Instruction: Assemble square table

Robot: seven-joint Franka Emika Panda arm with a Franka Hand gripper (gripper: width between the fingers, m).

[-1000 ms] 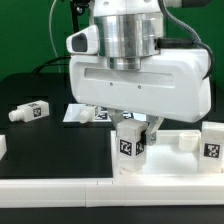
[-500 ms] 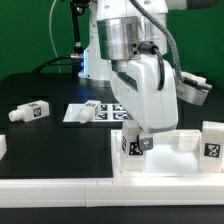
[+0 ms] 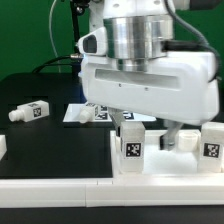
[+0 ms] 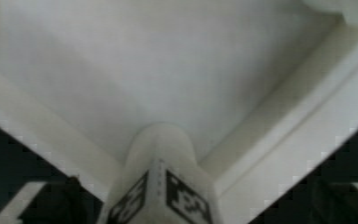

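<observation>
**Tool low over an upright leg on the slab**

The tool [image 3: 136,122] hangs just above the near corner of the square table slab [image 3: 168,166]. The slab lies flat on the dark desk [image 3: 55,150], toward the exterior view's right. Directly under the tool, 1 upright leg [image 3: 131,146] stands on that corner with its black-and-white tag facing the camera. Below the wide white body of the hand the fingers are apart, the right one clear of the leg, so the tool is not clamped on it.

In the wrist view the same leg [image 4: 158,190] rises toward the lens, showing 2 tagged faces, with the pale slab [image 4: 176,70] filling the rest of the view out of focus.

A 2nd leg, the right leg [image 3: 213,141], stands at the slab's end on the exterior view's right, well apart from the 1st. A 3rd, the loose leg [image 3: 30,111], lies on its side on the desk at the exterior view's left. The marker board [image 3: 90,113] lies flat behind the slab, partly hidden by the arm.
</observation>
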